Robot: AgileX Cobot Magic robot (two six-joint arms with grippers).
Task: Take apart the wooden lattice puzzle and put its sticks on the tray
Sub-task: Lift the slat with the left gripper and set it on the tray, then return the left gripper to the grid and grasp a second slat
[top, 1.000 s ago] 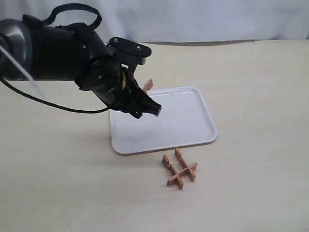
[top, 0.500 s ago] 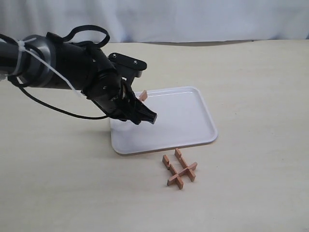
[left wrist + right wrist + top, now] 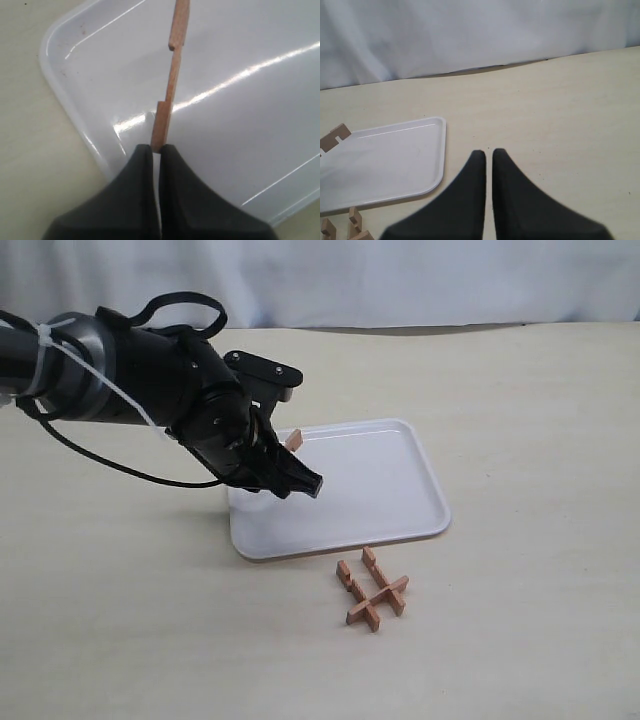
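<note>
My left gripper (image 3: 306,481) (image 3: 159,148) is shut on one end of a reddish-brown notched stick (image 3: 172,75) (image 3: 293,440). It holds the stick edge-on over the left part of the white tray (image 3: 385,490) (image 3: 250,125). Whether the stick's far end touches the tray I cannot tell. The rest of the wooden lattice puzzle (image 3: 372,590) lies on the table just in front of the tray's near rim, its sticks still interlocked. In the right wrist view my right gripper (image 3: 488,151) hangs shut and empty over bare table beside the tray (image 3: 395,160); the exterior view does not show it.
The light tabletop (image 3: 530,440) spreads out on all sides, with a pale cloth backdrop (image 3: 400,280) at its far edge. A black cable (image 3: 110,455) loops off the left arm over the table.
The left gripper has come down and slightly left with the stick, closer to the tray; over the last half second it has barely moved. The puzzle has not moved.
</note>
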